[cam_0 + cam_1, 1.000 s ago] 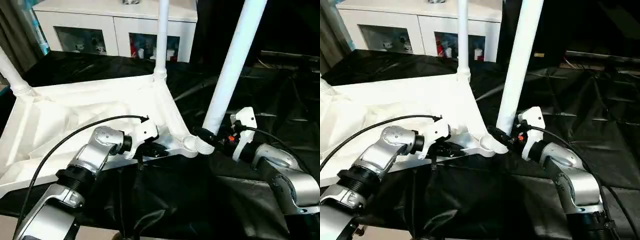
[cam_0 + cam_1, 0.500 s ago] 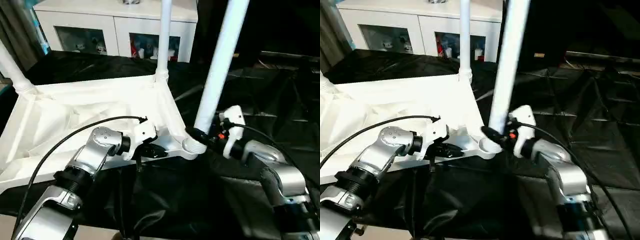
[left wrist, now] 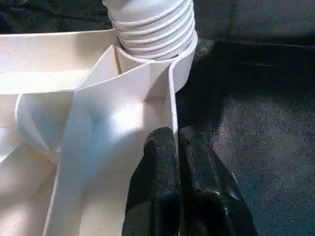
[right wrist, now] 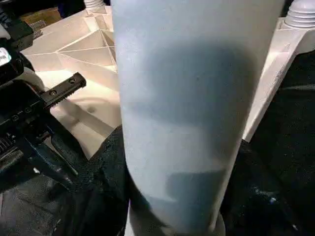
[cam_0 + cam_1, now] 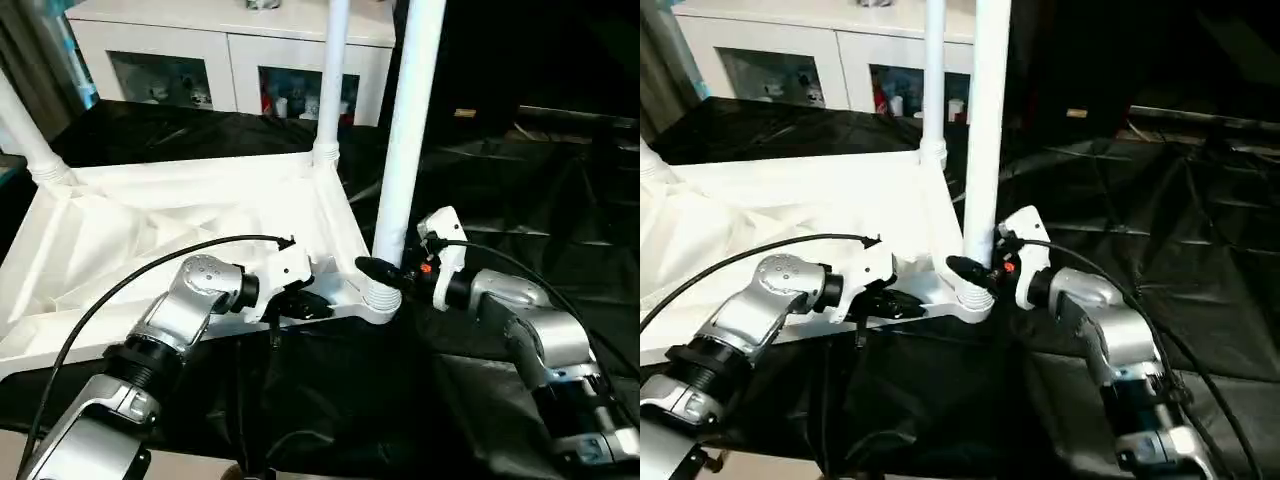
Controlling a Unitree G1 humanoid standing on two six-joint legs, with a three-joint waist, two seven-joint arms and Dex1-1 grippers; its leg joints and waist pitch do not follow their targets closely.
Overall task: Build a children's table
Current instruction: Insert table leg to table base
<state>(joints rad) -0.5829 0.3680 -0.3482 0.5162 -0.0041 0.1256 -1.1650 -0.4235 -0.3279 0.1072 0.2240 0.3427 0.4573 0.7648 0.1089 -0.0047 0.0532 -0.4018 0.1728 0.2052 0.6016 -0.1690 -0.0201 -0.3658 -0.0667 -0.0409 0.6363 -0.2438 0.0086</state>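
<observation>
Upright, leg [image 5: 405, 140] in corner socket [image 5: 381, 298].

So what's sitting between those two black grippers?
The white table's corner socket, with the leg standing in it, seen in the left eye view, between left gripper and right gripper.

Both head eyes look forward and down; wrist cameras sit close, sharing the white plastic table's corner socket [image 3: 170, 54].
</observation>
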